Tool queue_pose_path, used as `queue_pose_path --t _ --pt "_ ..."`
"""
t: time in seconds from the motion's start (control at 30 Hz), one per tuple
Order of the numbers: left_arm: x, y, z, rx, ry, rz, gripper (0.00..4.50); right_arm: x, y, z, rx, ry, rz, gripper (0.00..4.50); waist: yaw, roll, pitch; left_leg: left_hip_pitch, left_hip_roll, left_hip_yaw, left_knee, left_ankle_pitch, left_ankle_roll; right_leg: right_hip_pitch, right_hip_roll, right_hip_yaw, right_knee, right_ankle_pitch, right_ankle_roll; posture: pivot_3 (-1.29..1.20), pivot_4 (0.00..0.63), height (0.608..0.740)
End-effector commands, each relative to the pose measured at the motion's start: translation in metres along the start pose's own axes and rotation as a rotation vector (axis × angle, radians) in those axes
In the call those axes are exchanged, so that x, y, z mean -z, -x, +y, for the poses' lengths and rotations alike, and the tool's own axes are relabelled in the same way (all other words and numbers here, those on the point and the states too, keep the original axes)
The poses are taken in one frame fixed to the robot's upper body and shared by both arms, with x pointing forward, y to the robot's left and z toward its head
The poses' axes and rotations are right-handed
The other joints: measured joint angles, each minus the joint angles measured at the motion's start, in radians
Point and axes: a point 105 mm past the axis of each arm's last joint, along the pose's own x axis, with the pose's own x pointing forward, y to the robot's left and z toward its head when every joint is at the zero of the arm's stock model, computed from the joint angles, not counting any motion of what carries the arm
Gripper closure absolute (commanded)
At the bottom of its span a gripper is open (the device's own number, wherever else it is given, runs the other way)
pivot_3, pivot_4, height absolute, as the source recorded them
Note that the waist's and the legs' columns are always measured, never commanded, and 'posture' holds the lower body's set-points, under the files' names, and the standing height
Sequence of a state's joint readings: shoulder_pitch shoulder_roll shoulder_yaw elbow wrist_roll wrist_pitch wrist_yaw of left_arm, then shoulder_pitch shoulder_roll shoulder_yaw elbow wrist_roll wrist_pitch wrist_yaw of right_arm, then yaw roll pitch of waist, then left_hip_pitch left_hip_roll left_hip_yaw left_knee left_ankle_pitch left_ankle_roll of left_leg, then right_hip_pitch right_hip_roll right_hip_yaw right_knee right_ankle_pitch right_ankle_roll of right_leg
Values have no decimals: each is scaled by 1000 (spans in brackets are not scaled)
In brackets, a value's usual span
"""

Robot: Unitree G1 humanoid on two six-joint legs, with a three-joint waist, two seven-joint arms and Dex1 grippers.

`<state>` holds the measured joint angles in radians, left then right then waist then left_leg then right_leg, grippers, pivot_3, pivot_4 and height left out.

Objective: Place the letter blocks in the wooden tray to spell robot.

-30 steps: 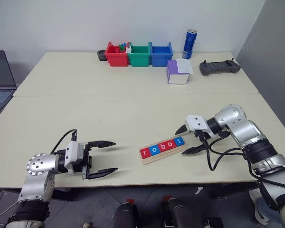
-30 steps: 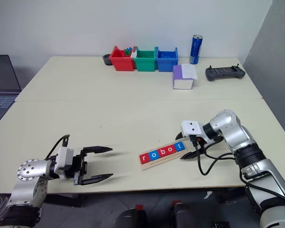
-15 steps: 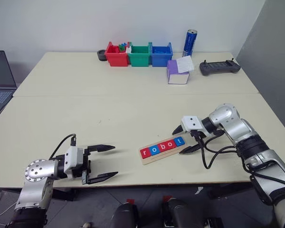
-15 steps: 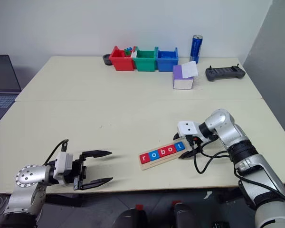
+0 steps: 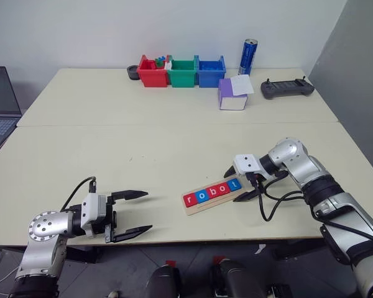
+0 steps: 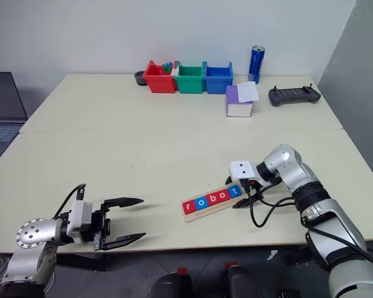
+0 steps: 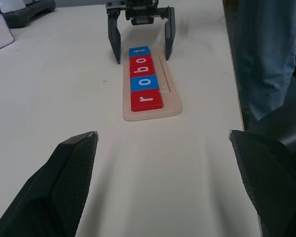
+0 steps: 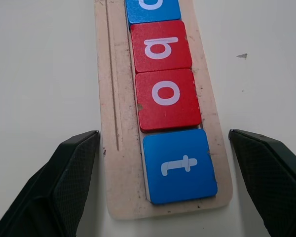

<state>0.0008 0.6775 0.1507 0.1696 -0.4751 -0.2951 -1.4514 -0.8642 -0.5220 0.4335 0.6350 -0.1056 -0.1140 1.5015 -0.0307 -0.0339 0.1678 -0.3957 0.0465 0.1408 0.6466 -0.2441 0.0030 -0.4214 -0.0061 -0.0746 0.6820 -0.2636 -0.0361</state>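
Right gripper (image 5: pixel 240 182) angled down, jaws wide astride the tray's (image 5: pixel 202 203) "t" block (image 8: pixel 180 165), apparently not touching, left gripper (image 5: pixel 133 213) level, jaws wide, empty

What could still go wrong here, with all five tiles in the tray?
The right pincer stands open astride the t end of the wooden tray; drifting sideways or closing, a finger could push the tray or knock the blue t block loose. The tray also lies near the table's front edge, so a hard push might send it off.

A pale table (image 5: pixel 112 149) carries the wooden tray (image 5: pixel 212 195) near its front edge. Along the back stand coloured bins (image 5: pixel 181 72), a can (image 5: pixel 248 57), a purple box (image 5: pixel 232 94) and a controller (image 5: pixel 288 88).
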Motion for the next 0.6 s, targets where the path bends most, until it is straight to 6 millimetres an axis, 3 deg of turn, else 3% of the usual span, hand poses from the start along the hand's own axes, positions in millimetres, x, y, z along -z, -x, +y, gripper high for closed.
queue_pose_path --t 0.03,0.13,0.23,0.6 --pt "-9 6 4 -20 -46 -12 0 0 2 -4 9 14 28 402 0 0 0 0 0 0 0 0 0 0 0 0 0 0 0 0 150 740" --pt "-8 6 5 -21 -45 -12 0 0 3 -3 13 -8 15 1100 0 0 0 0 0 0 0 0 0 0 0 0 0 0 0 0 150 740" --pt "-6 6 5 -23 -44 -12 0 -4 5 -3 26 -34 -20 1096 0 0 0 0 0 0 0 0 0 0 0 0 0 0 0 0 150 740" --pt "-5 5 6 -13 -47 -11 0 9 24 -1 161 -165 27 1096 2 0 0 0 0 0 0 0 0 0 -1 0 0 0 0 0 150 740"
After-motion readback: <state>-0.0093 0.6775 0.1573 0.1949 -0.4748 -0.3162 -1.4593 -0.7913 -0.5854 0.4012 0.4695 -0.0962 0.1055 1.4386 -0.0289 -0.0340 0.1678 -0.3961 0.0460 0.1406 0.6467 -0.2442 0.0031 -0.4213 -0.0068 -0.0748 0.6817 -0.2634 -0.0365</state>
